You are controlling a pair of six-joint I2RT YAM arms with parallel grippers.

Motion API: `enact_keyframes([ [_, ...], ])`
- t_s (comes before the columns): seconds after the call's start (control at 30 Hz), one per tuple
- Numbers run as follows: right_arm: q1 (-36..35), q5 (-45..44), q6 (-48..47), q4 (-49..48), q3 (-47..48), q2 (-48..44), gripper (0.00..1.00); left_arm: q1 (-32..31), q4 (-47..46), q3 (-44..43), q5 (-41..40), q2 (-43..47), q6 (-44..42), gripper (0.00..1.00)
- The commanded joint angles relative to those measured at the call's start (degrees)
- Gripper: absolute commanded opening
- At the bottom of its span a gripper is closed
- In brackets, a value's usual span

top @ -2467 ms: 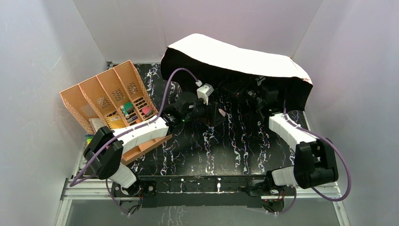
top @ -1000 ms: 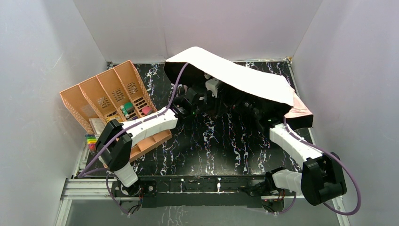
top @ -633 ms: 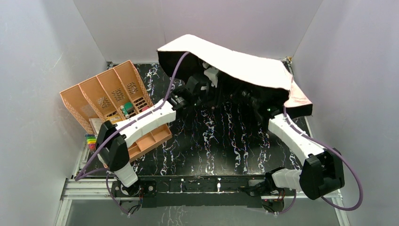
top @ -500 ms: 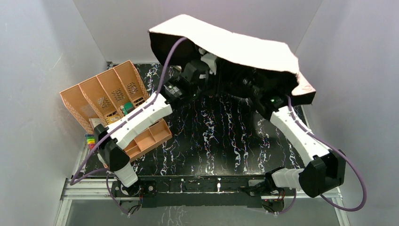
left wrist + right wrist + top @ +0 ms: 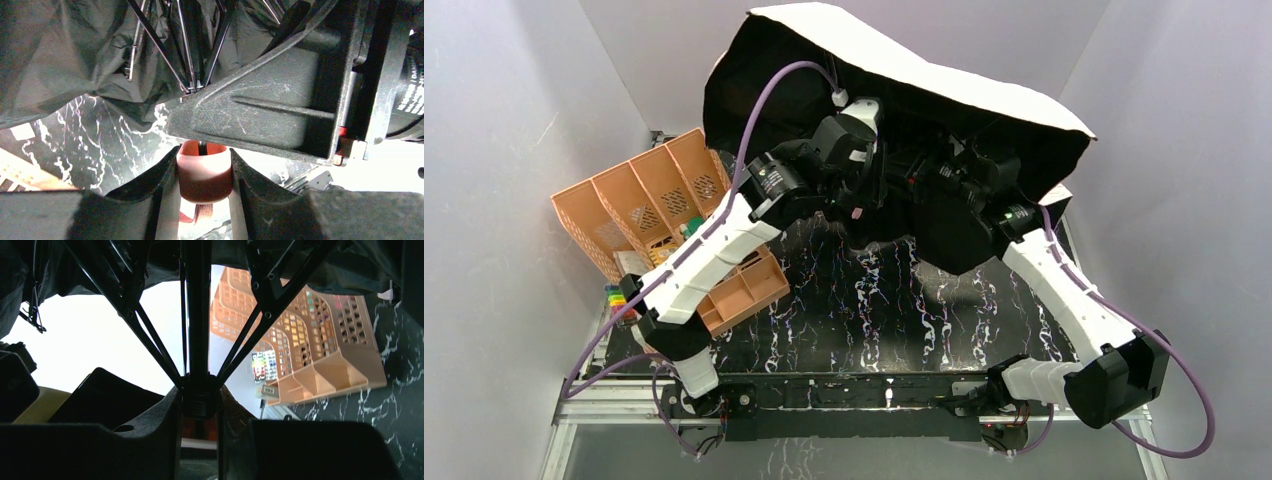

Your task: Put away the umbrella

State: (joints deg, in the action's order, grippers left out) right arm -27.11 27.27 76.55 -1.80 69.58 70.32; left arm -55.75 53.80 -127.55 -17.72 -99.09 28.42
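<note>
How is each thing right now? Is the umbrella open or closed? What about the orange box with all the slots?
umbrella, open, canopy spread, held up by both arms.
left end effector, shut on the umbrella's pink handle.
right end effector, shut on the umbrella's black shaft.
orange organizer, tilted, small things in some compartments.
</note>
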Motion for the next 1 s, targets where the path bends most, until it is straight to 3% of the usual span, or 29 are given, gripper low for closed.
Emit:
enact_keyframes([
  [0.0, -1.5, 7.2, 6.2, -2.1, -3.5, -0.6, 0.00, -0.2, 1.0, 2.3, -3.0, -0.9, 1.0, 0.00],
  [0.4, 0.8, 10.7, 9.8, -23.3, -16.4, 9.7, 0.00, 0.6, -17.0, 20.8, -7.3, -3.4, -5.0, 0.00],
  [0.63, 2.7, 7.9, 3.7, -18.1, -13.3, 10.8, 0.01, 2.2, -25.0, 27.6, -5.6, -3.0, -6.1, 0.00],
  [0.97, 7.7, 5.0, -5.4, -15.5, -18.4, 11.3, 0.46, 6.7, -36.8, 42.4, -0.6, -1.6, -2.9, 0.00],
])
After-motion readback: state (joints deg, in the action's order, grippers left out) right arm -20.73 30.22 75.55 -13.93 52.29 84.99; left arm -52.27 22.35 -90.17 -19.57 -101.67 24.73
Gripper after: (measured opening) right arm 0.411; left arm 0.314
